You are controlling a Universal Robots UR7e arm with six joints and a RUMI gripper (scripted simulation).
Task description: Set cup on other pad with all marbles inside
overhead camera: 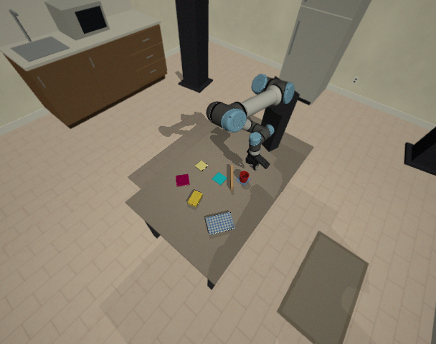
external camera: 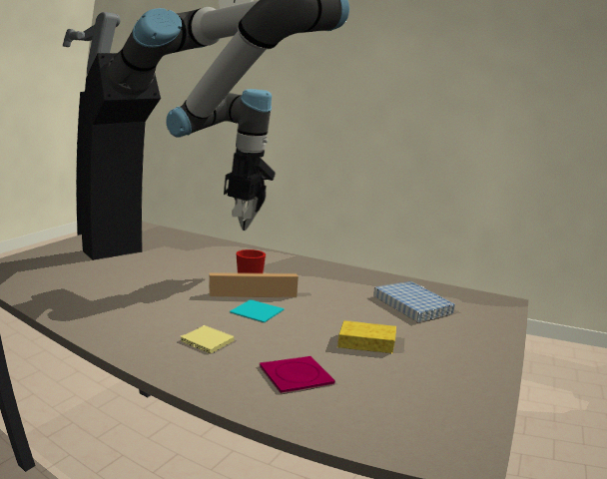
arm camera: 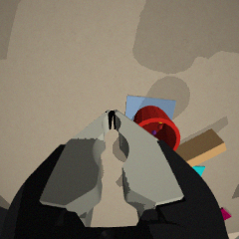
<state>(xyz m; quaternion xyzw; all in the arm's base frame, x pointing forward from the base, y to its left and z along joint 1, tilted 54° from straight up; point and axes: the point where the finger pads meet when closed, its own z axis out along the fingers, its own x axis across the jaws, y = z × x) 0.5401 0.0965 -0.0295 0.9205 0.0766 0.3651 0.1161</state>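
Note:
A red cup stands upright on a light blue pad on the far side of a wooden rail. Small marbles show inside the cup in the wrist view. A teal pad lies flat on the near side of the rail. My gripper is shut and empty. It hangs well above the table, over the cup and slightly to the side, pointing down.
A pale yellow pad, a magenta pad, a yellow sponge and a checkered box lie on the table. The black robot pedestal stands at the table's back edge.

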